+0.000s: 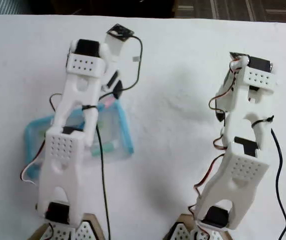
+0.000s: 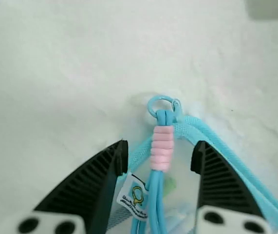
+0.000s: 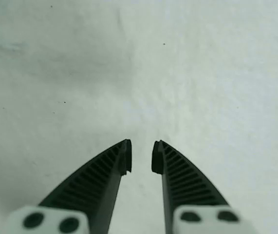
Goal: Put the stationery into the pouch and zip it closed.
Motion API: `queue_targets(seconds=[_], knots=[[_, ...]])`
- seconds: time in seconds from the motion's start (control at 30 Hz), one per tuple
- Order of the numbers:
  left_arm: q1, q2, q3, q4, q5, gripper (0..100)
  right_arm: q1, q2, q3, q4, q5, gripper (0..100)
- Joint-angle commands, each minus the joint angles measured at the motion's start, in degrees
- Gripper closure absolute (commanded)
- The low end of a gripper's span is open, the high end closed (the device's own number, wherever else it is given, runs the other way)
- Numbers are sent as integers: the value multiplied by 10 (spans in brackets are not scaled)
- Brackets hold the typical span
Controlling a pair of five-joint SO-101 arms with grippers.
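Black ribbed fingers (image 2: 104,170) of the left end effector (image 2: 161,146) sit closest to the lens, spread wide, one on either side of the zip pull (image 2: 161,146) without touching it. The pull is a pale blue cord with a pink sleeve, hung from a small blue ring (image 2: 159,105) at the corner of the pouch (image 2: 226,151). A white label (image 2: 133,195) lies just beside the cord.

From above, the pouch (image 1: 125,130) lies flat on the table toward 9 o'clock. It is clear-walled with blue trim, and the pull sits at its 1 o'clock corner. The left arm (image 1: 70,145) crosses over it and hides most of the middle and the 11 o'clock side. Through the clear wall a pinkish and teal shape (image 1: 107,146) shows near the 5 o'clock corner, and something green lies behind the cord, but I cannot tell which stationery these are. Whether the zip is fully drawn also cannot be made out, as the arm covers much of the teeth.

Well apart, toward 3 o'clock, the right arm (image 1: 243,125) stands folded. The right end effector (image 3: 141,156) points at bare table, its fingers a little apart with nothing between them.

The table (image 1: 183,65) is white, with a slightly rumpled, cloth-like surface. Black and red cables trail along both arms. At 6 o'clock the arms' wooden bases (image 1: 180,225) are cut off by the edge, and at 12 o'clock a dark strip of floor (image 1: 208,7) runs beyond the table.
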Motion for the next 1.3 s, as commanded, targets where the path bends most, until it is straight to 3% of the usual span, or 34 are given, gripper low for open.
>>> queue_targets(seconds=[0.0,0.47,0.67,0.87,1.03,1.27], knots=[[-11,4,-10,8,-30,751,-3,-3,-4,5,4,910],[-10,16,89,-10,-41,755,-4,-3,-4,4,1,910],[-10,16,113,-41,6,920,-4,-3,-4,5,1,910],[-7,16,149,-47,8,928,-4,-3,-4,6,1,910],[-5,12,131,-35,9,976,-4,-3,-4,6,1,910],[-11,7,-7,10,45,976,-7,-6,-8,3,-1,910]])
